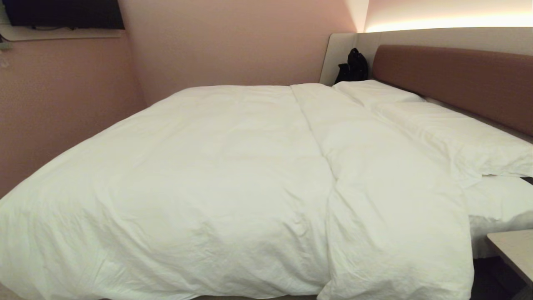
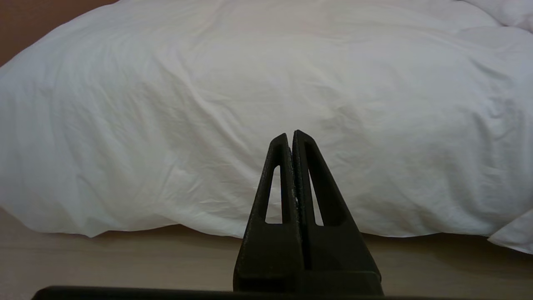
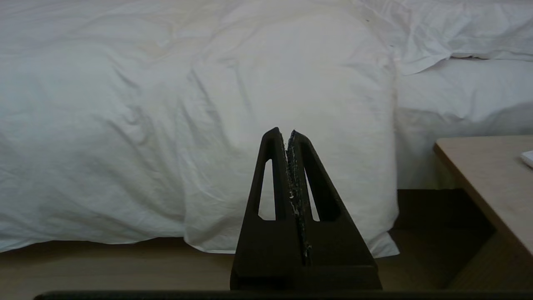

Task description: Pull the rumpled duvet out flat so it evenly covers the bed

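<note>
Pink wall (image 1: 62,96) on the far left, with a dark screen (image 1: 62,12) cut off by the top edge. White duvet (image 1: 187,187) spread over nearly the whole bed (image 1: 454,79), puffy and softly wrinkled, hanging over the near side and hiding the mattress and base beneath it. Long fold line running from the far edge toward the near edge, right of centre, with a narrower turned-back band of duvet alongside it. Further right, two white pillows (image 1: 449,129) lying flat against the reddish-brown headboard, the nearer one cut off by the frame edge. Black bag (image 1: 353,66) wedged in the far corner past the pillows, details hard to make out. Strip of bare white sheet (image 1: 499,204) exposed below the pillows, uncovered by the duvet. Corner of a pale wooden surface (image 1: 514,250) at the lower right, mostly out of frame. No arm visible from the head. Left pincer (image 2: 291,135) seen only from its own wrist, fingers pressed together on nothing, pointed at the hanging duvet side and apart from it. Right pincer (image 3: 285,133) likewise closed and empty, facing the duvet's turned-back band, short of the cloth.
</note>
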You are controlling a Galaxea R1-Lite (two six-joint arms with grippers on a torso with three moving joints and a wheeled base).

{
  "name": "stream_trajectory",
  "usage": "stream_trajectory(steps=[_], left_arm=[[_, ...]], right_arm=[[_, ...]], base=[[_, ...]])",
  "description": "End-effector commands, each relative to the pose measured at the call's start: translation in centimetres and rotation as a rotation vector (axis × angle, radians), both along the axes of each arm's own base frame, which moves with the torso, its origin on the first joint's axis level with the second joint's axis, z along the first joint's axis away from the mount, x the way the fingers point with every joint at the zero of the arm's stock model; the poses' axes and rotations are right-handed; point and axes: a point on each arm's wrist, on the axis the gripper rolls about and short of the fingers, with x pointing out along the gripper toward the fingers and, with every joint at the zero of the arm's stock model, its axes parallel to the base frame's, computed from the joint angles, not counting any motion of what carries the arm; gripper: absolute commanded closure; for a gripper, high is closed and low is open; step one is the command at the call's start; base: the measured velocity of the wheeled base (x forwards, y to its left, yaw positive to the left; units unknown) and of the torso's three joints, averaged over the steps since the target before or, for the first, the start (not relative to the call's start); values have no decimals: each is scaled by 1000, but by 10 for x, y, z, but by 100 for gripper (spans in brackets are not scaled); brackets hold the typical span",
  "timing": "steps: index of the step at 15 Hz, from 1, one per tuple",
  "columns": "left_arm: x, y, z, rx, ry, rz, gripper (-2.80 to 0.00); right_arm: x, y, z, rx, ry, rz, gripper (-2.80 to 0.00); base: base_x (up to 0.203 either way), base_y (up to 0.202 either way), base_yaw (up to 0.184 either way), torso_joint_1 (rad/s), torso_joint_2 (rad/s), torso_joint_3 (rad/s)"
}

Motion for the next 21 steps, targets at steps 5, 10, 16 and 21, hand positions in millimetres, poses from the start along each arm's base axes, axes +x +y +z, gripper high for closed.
stream_trajectory(steps=[5, 10, 16, 21], left_arm=[[0, 0, 0, 0, -1, 0, 0], [0, 0, 0, 2, -1, 0, 0], [0, 0, 0, 3, -1, 1, 0], [0, 0, 0, 5, 0, 1, 0]], right_arm=[[0, 0, 0, 0, -1, 0, 0], [0, 0, 0, 0, -1, 0, 0], [0, 0, 0, 0, -1, 0, 0], [0, 0, 0, 0, -1, 0, 0]], base=[[0, 196, -2, 4, 3, 1], [0, 195, -2, 3, 1, 4], [0, 196, 0, 3, 5, 3], [0, 194, 0, 5, 2, 2]])
